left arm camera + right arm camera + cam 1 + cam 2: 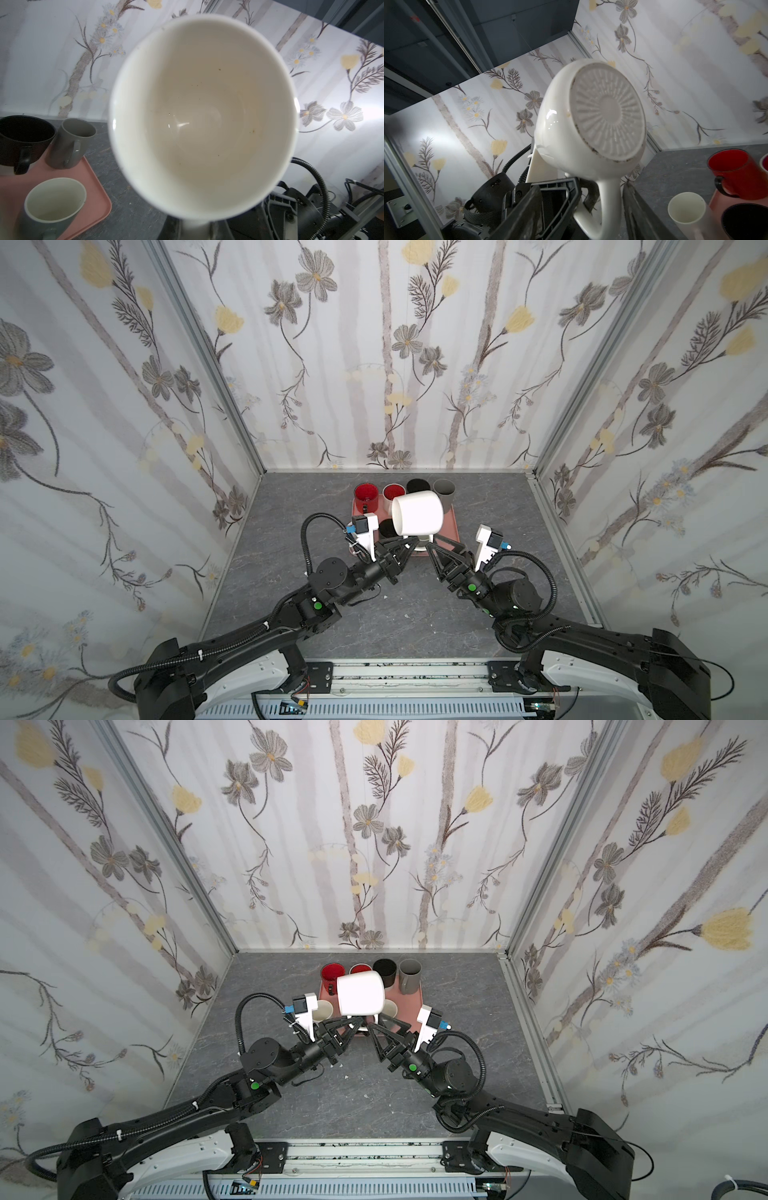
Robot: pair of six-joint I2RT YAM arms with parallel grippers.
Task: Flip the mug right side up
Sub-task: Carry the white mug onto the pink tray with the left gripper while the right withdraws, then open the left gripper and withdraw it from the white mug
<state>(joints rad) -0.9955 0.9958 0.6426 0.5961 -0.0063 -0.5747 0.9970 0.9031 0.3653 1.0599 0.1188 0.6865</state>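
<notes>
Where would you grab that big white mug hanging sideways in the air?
By its handle, from below: the white mug lies sideways, handle hanging toward the arms, a thin loop to pinch; its body looks too broad. The left tool grips there.

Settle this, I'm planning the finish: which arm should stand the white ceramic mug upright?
The left arm: its jaws are shut on the white ceramic mug's handle; the right arm's jaws stand open.

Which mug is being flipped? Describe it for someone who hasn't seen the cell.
On the grey table, find the pink tray toward the far end. Above its near edge, the left pincer holds the white mug in the air by its handle. It's the only one lifted and tipped sideways; the other mugs stand upright on the tray.
</notes>
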